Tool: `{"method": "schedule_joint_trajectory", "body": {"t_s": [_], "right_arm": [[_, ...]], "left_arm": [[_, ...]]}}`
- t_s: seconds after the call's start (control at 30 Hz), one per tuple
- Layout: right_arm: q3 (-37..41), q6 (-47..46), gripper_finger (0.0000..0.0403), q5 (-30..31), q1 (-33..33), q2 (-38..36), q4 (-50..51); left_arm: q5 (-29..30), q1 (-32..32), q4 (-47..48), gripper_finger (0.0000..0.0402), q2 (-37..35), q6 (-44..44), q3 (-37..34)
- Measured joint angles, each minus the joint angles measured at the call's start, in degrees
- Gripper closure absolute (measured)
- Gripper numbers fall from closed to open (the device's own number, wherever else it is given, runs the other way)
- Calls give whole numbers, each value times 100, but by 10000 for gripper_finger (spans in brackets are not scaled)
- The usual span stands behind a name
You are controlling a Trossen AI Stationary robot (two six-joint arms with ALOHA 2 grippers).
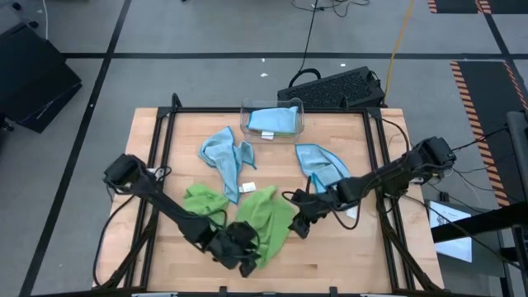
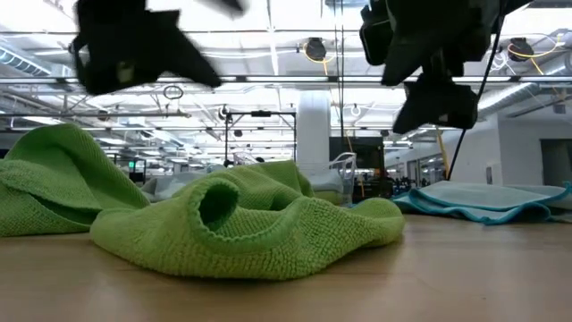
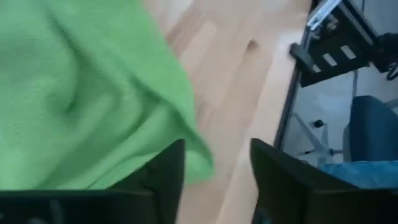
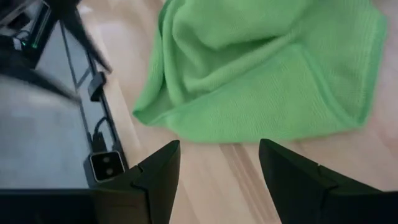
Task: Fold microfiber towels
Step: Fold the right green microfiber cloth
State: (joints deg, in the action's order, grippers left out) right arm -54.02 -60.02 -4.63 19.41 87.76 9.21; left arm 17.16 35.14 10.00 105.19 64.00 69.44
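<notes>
wooden surface is sitting inside a dark metal frame, carrying loose towels under both arms. the big green towel is lying crumpled near the front middle, its long axis running from the front edge back toward the bin. the left hand is hanging at this towel's front left corner, fingers apart, with the green edge lying just beside them and nothing gripped. the right hand is hovering just beside the towel's right edge, fingers also apart and empty.

a smaller green towel is lying bunched to the left, touching the big one. a blue towel is lying spread behind them with a white tag near its front corner, and a second blue towel is lying under the right arm. a third blue towel is sitting folded in the clear bin at the back.

the high view is showing all the towels at once; the low view is showing only the green folds humped up off the wood and a flat blue edge to the right. the right wrist view is showing the green hem ahead of the parted fingers.
</notes>
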Motion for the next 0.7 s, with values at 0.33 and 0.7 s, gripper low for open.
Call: {"method": "schedule_joint_trajectory", "body": {"t_s": [0.33,0.7], "right_arm": [[1,1043,192,-923,-267,-1,1085],[2,2497,192,-1393,-335,-1,1912]], "left_arm": [[-860,-114,1350,147,1302,2212,1477],[-1281,-222,2491,199,1309,4038,1551]]}}
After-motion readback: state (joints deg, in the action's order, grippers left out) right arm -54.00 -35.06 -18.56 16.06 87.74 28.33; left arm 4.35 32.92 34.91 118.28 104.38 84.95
